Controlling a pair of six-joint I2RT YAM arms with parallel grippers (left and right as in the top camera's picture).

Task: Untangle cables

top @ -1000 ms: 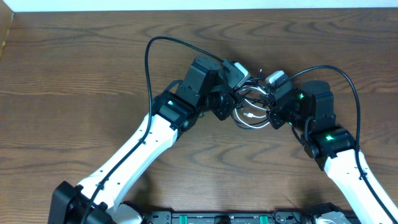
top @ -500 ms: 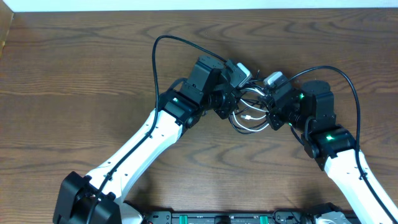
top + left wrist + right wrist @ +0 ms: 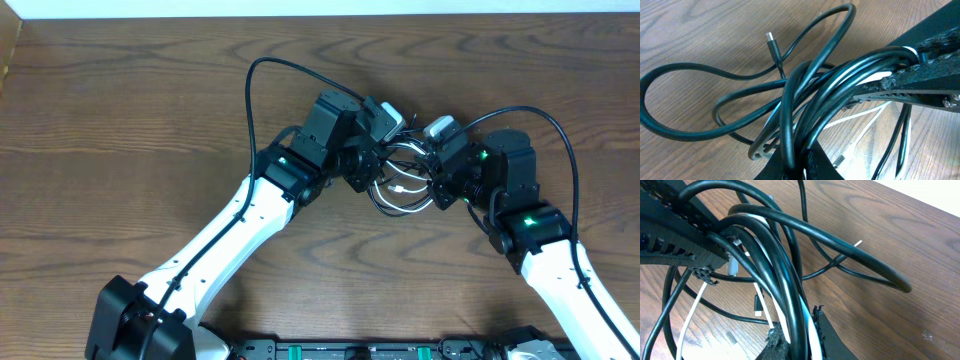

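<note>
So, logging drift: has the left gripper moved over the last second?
Yes: against the table, the left gripper shifted slightly right, closer to the cables.

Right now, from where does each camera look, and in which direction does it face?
Overhead: fixed above the table, facing straight down; left arm and right arm show, left gripper and right gripper meeting at the cables.
Left wrist: on the left arm, looking low into the cables; its fingers show at the bottom edge.
Right wrist: on the right arm, facing the opposite way; its fingers show at the bottom edge.
Shared: both wrist views show the same black and white cables.
</note>
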